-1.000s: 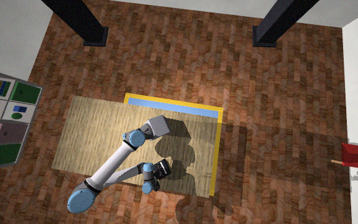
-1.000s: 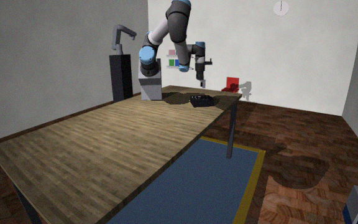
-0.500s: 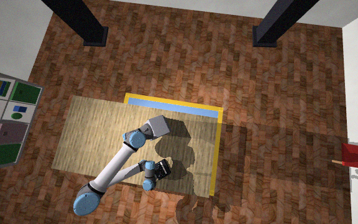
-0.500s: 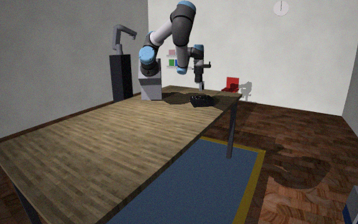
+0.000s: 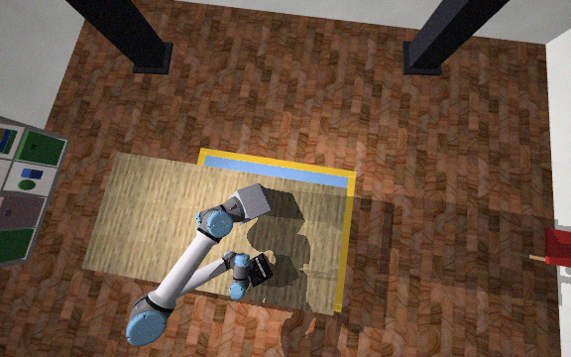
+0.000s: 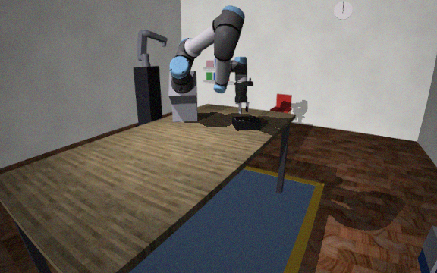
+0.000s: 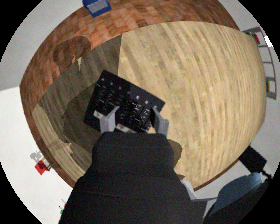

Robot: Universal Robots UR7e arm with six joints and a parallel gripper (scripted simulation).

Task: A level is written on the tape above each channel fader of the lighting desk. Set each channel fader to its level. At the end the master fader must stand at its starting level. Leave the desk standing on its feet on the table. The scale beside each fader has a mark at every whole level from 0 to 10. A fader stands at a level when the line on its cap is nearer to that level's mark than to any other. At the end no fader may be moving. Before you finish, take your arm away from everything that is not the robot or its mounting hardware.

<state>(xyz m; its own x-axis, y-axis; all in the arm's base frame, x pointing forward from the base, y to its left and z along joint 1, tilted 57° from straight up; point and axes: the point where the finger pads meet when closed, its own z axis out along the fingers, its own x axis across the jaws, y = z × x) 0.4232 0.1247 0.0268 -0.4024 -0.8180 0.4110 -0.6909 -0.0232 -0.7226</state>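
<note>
The lighting desk point(image 6: 246, 123) is a small black box standing flat on the wooden table near its far corner. In the overhead view it shows next to my wrist point(image 5: 262, 268). In the wrist view the desk point(image 7: 124, 104) lies just below my fingers; its faders and tape labels are too small to read. My gripper point(image 6: 243, 108) points straight down a little above the desk, fingers wide open and empty. In the wrist view the two light fingertips straddle the near side of the desk's panel.
The arm's grey base block point(image 6: 183, 101) stands on the table to the left of the desk. The table edge point(image 6: 279, 127) is close to the desk's right side. A red chair point(image 6: 282, 103) and a shelf unit point(image 5: 5, 190) stand off the table.
</note>
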